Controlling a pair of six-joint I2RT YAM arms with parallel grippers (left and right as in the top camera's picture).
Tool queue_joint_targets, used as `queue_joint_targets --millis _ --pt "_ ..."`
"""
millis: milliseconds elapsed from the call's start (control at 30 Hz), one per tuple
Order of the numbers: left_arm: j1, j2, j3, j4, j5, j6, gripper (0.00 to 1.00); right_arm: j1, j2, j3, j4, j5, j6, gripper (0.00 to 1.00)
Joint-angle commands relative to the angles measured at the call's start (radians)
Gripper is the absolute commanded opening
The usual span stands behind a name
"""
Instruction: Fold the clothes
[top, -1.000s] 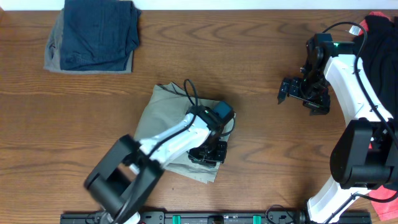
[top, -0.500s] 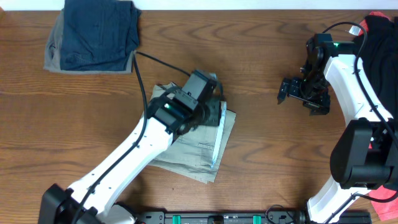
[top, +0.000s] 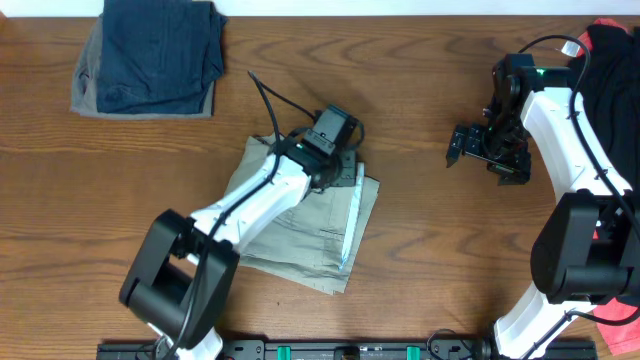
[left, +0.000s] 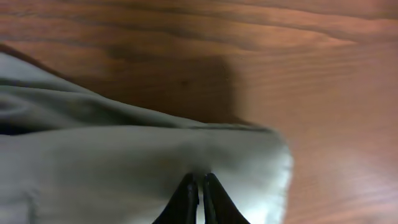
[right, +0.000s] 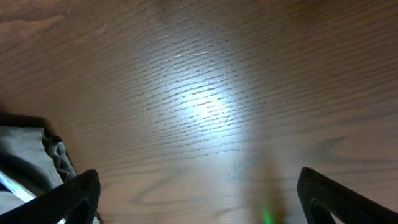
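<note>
The khaki-beige shorts (top: 300, 225) lie partly folded in the middle of the table, with a pale strip of lining along their right side. My left gripper (top: 345, 168) is at the shorts' upper right corner. In the left wrist view its fingers (left: 200, 180) are closed together above the pale cloth (left: 124, 168) near its edge, with bare wood beyond. My right gripper (top: 485, 150) is wide open and empty over bare table to the right of the shorts. In the right wrist view its fingers (right: 199, 193) are spread far apart above the wood.
A stack of folded dark navy and grey garments (top: 150, 55) lies at the back left. Black and coral-red garments (top: 610, 50) are at the far right edge behind the right arm. The left arm's cable loops above the shorts.
My left gripper has moved from the shorts' front right corner to their back right corner, and the pale lining strip now shows along the right side. The right arm has not moved.
</note>
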Motion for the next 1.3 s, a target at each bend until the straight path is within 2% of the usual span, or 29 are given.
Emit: queue_joint_targets --millis 0,167,633,833,967,1100,1267 --pt "0.029 0.028 -0.008 0.002 -0.015 0.016 0.08 0.001 -0.002 0.013 0.000 0.010 -0.011 0.99" --pt "0.023 0.078 -0.008 0.002 0.023 -0.006 0.08 0.001 -0.002 0.013 0.000 0.010 -0.011 0.99" --pt "-0.074 0.108 -0.008 0.069 0.048 -0.205 0.08 0.001 -0.002 0.013 0.000 0.010 -0.011 0.99" --pt "-0.111 0.120 -0.008 0.065 0.048 -0.205 0.08 0.001 -0.002 0.013 0.000 0.010 -0.011 0.99" --pt "-0.127 0.155 -0.009 0.066 0.047 -0.247 0.08 0.001 -0.002 0.013 0.000 0.010 -0.011 0.99" --pt "-0.138 0.222 -0.009 0.085 0.047 -0.252 0.13 0.001 -0.002 0.013 0.000 0.010 -0.011 0.99" --pt "-0.129 0.224 0.000 0.055 0.048 -0.160 0.16 0.001 -0.002 0.013 0.000 0.010 -0.011 0.99"
